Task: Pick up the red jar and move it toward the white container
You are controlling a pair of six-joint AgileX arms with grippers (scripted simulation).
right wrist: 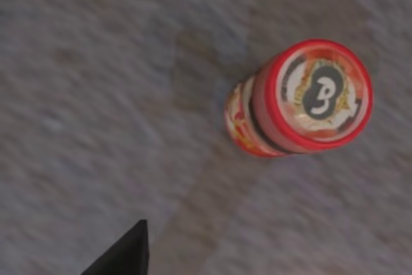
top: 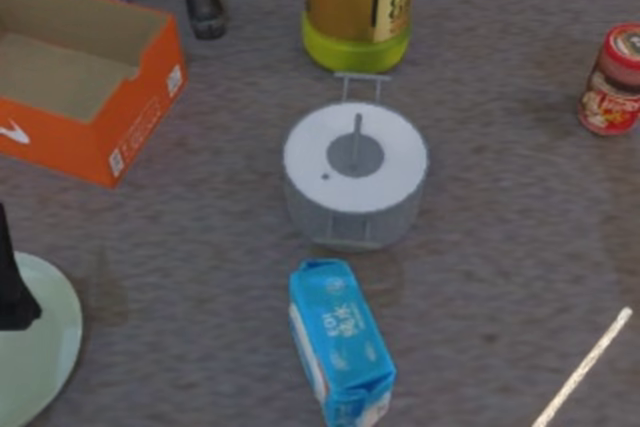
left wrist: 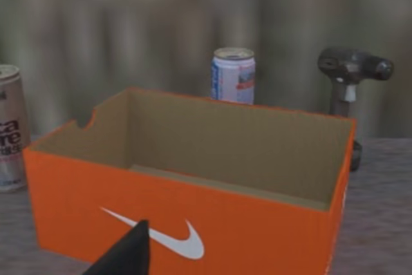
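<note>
The jar stands upright at the table's far right edge, well apart from the white container at centre, to its right and a little farther back. Its long axis is vertical, lid up. That suits a grasp on its sides from above. The right wrist view looks down on the lid, so the right gripper seems poised above it; whether its fingers are spread or clenched, I cannot tell. The left gripper idles facing the shoebox, left of the container, fingers likewise unclear.
</note>
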